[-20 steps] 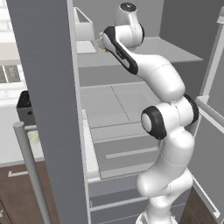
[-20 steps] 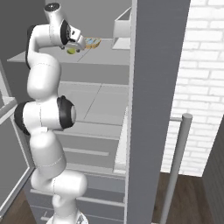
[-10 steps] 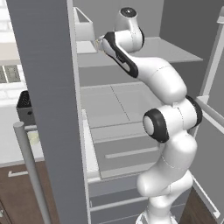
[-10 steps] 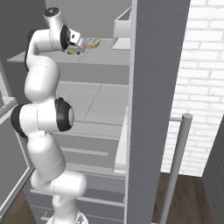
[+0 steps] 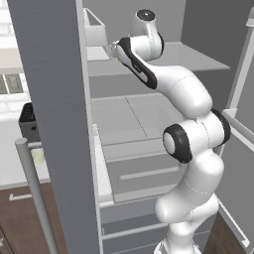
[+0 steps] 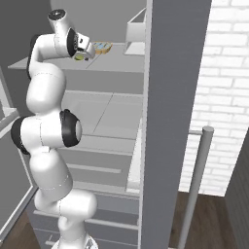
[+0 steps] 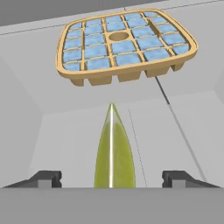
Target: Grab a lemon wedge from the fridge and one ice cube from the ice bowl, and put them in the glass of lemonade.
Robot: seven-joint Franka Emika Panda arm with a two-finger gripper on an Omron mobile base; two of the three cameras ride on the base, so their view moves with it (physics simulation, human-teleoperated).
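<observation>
Lemon wedge stands on the fridge shelf between the gripper's wide-spread, untouching tips.

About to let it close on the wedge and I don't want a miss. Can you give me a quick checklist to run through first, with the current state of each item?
1. Fridge door open, shelf reachable: ok. The arm reaches over the upper fridge shelf.
2. Lemon wedge centred in the pincer: ok, it sits midway between the two fingertips in the hand view.
3. Jaws wide enough: ok, there is a gap on both sides of the wedge.
4. Wedge already gripped: not ok, neither tip touches it.
5. Ice tray clear of the grasp: ok, it lies beyond the wedge, apart from it.
6. Fingertips low enough on the wedge: cannot tell.
</observation>
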